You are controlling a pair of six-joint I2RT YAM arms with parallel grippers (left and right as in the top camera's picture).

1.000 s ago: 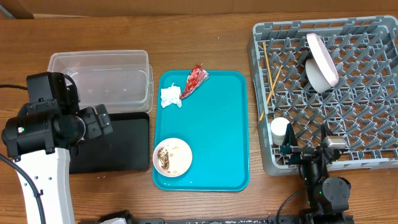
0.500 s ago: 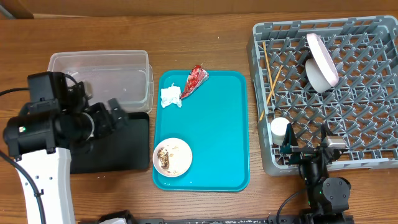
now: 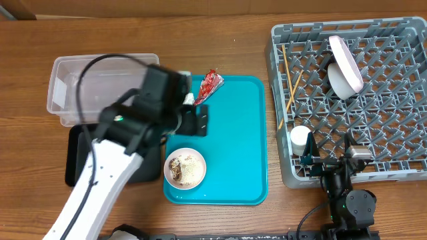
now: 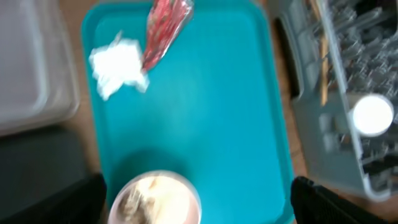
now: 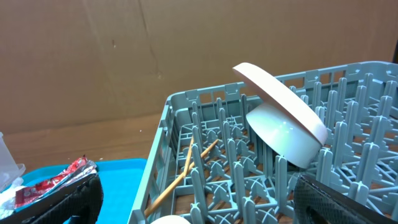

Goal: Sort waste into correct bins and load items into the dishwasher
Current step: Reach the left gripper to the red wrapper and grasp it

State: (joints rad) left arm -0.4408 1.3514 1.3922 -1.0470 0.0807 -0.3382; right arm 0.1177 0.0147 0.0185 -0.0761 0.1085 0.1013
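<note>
My left gripper (image 3: 197, 121) hangs open and empty over the turquoise tray, between the waste and the white bowl (image 3: 185, 167). The bowl holds rice-like grains and brown bits. In the left wrist view the bowl (image 4: 158, 199) lies between my spread fingers, and the white tissue (image 4: 118, 59) and red wrapper (image 4: 165, 25) lie farther up. Overhead the red wrapper (image 3: 209, 85) shows, and the arm covers most of the tissue. The grey dish rack (image 3: 400, 153) holds the white plate (image 3: 345, 65), the chopsticks (image 3: 288, 80) and the cup (image 3: 301, 139). My right gripper (image 3: 333, 163) is open at the rack's front edge.
The clear tub (image 3: 100, 80) sits at the back left, with the black tray (image 3: 77, 157) in front of it, partly under my left arm. The turquoise tray (image 3: 233, 147) lies between them and the rack. The right wrist view shows the plate (image 5: 283, 102) leaning on the pegs.
My left arm has swung right, from over the black tray to over the turquoise tray, above the tissue and bowl. The right arm has not moved.
</note>
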